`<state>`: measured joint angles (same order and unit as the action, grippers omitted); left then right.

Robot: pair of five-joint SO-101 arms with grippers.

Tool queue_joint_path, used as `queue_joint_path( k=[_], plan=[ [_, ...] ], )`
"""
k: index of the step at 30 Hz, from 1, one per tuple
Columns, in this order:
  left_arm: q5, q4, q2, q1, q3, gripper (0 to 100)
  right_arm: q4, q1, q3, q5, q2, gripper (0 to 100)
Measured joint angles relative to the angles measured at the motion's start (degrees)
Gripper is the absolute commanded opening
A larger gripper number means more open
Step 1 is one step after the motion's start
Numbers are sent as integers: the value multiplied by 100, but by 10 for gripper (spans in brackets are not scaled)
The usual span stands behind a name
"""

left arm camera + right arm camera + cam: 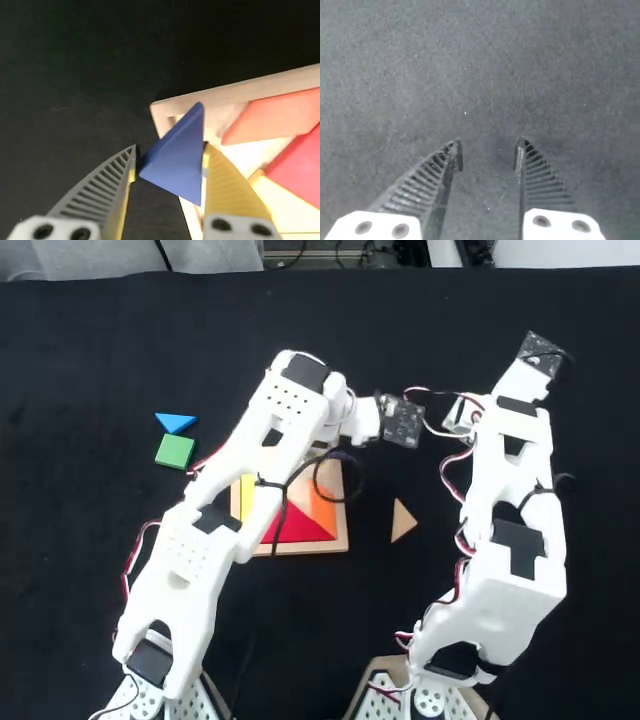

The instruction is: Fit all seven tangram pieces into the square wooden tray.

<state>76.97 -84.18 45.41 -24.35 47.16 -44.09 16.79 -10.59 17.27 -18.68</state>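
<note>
We count three pieces seated in the square wooden tray [240, 90]: an orange piece [280, 117], a red triangle [300, 165] and a yellow piece [285, 205]. All three lie on the far side of the left gripper's yellow jaw from the grey one. A fourth piece, a dark blue triangle [175, 162], is pinched between the jaws of the left gripper [169, 150]. The jaws stand at a middling spread, each pressed against a side of the piece. Its point reaches past the fingertips, over the inside corner of the tray, and whether it touches the tray floor we cannot tell. Three pieces wait on the black cloth [100, 340], well apart from both sets of jaws: a light blue triangle [176, 422], a green square [175, 451] just beside it, and a tan triangle [402, 520] on the tray's other side. By our judgement the task is a little under halfway, with one piece about to be seated and three more to fetch. The right gripper [488, 145] hangs over bare cloth, its jaws parted moderately, with nothing between them and nothing touching them.
</note>
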Motion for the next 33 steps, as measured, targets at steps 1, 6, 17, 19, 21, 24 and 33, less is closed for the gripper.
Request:
queue_joint_path(
  k=[1, 6, 17, 19, 21, 24, 33],
  plan=[
    [-35, -79, 0, 0, 53, 245, 0, -18, 0, 0, 0, 180],
    [-26, -422, 0, 0, 97, 225, 0, -18, 0, 0, 0, 180],
    [-9, -730, 0, 132, 413, 220, 0, -18, 0, 0, 0, 180],
    [-229, -1125, -26, 255, 818, 220, 0, -18, 0, 0, 0, 180],
    [-519, -1433, -114, 404, 1257, 220, 0, -18, 0, 0, 0, 180],
    [-1240, -1574, -387, 651, 1829, 220, 0, -18, 0, 0, 0, 180],
    [-3314, -1635, -1767, 1231, 1108, 218, 0, -18, 0, 0, 0, 180]
  ],
)
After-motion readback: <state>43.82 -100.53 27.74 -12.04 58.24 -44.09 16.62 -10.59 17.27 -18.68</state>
